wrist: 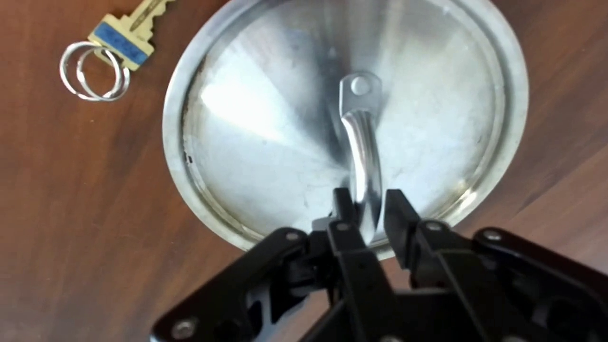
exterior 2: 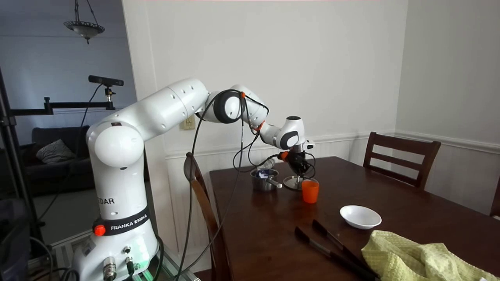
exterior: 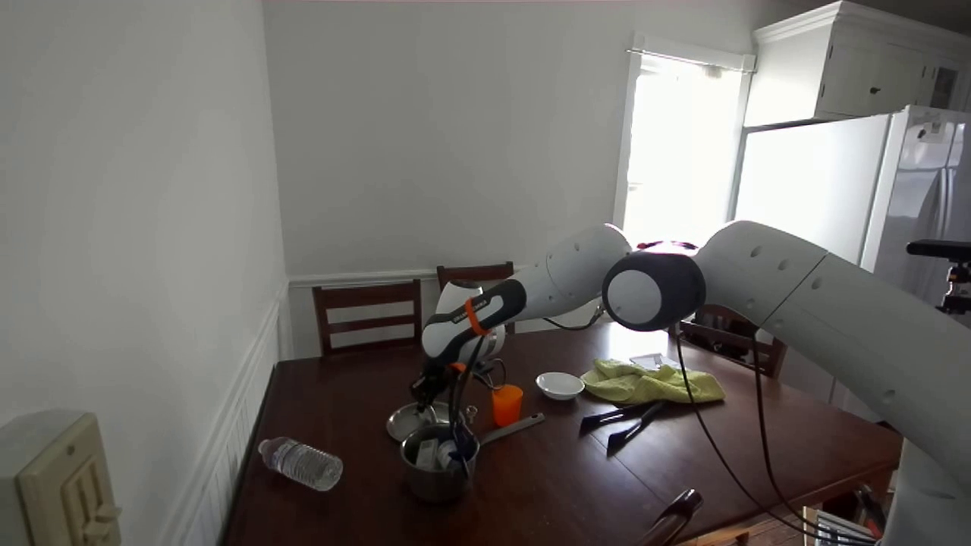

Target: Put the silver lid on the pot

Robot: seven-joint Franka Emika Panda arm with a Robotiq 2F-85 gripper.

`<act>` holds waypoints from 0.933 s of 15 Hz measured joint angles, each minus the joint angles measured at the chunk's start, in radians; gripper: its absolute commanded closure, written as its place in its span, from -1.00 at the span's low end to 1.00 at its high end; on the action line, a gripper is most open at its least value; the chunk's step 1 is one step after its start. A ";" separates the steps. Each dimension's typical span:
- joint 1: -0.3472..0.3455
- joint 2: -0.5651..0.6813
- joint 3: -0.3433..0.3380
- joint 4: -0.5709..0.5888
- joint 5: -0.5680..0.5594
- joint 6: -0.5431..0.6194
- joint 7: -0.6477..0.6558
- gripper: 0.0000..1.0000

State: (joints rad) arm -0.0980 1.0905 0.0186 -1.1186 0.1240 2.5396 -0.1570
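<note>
Tabletop [wrist: 118, 199], end effector [wrist: 369, 203] ajar around handle [wrist: 365, 149]

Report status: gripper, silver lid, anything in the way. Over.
Gripper fingers either side of handle, firm grip unclear. Silver lid beside pot, not on it. Items inside pot, possible obstruction.

The dark-brown wooden table [exterior: 554, 485] carries, in an exterior view, a clear plastic bottle [exterior: 301, 462] lying at lower left; at lower centre, a round silver metal pot [exterior: 436, 485], a shiny silver lid [exterior: 404, 425] and an orange cup [exterior: 507, 407]; right of centre, a white bowl [exterior: 560, 386], long dark tongs [exterior: 623, 439] and a rumpled yellow-green cloth [exterior: 645, 385]. I can spot a gold-coloured metal key [wrist: 127, 37], upper left in the wrist view.
</note>
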 measured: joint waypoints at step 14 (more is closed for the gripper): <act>-0.001 -0.309 0.046 -0.167 -0.013 -0.040 -0.045 0.93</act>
State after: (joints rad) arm -0.0990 0.7816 0.0649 -1.2857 0.1114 2.4991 -0.2020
